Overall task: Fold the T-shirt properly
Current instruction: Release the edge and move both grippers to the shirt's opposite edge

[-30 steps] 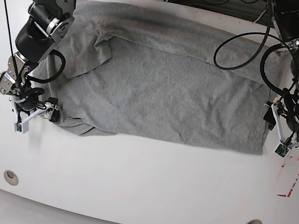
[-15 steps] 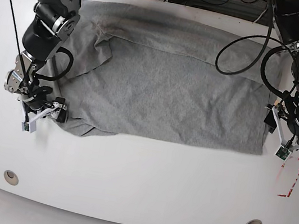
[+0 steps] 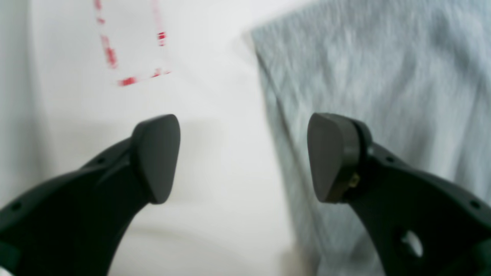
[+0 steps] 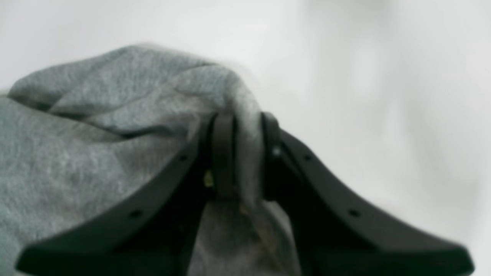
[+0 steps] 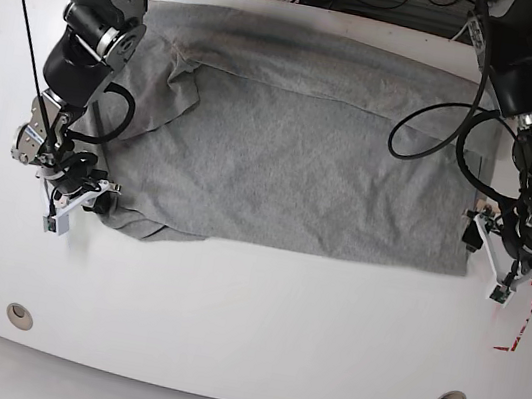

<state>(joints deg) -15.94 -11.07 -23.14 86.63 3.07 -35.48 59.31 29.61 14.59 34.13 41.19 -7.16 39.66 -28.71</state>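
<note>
Grey T-shirt (image 5: 293,153) spread across a white desk (image 5: 257,320), plain side up, no lettering visible, one sleeve folded over near the collar end on the base view's left. Bottom edge of the cloth straight along the middle of the desk; small rumpled bunch at its lower-left corner.

Right gripper (image 5: 78,202) down at that rumpled corner, jaws nearly closed with a pinch of grey cloth between them. In the right wrist view, T-shirt (image 4: 96,126) bunched and drawn into the narrow slot of the right gripper (image 4: 247,153), a fold humped up over the tips, white desk (image 4: 383,96) beyond.

Left gripper (image 5: 506,283) at the opposite end, on the base view's right, just beside the cloth's hem corner. Jaws spread wide and holding nothing. In the left wrist view, left gripper (image 3: 243,157) straddling the hem: one pad (image 3: 157,157) over bare desk (image 3: 218,115), the other pad (image 3: 330,157) over the T-shirt (image 3: 383,76). Whether either pad touches the surface, impossible to tell from the blur.

Red dashed marking (image 5: 520,321) on the desk just past the left gripper, seen also in the left wrist view (image 3: 126,50). Black cables (image 5: 441,116) looped above the cloth by the left arm.
</note>
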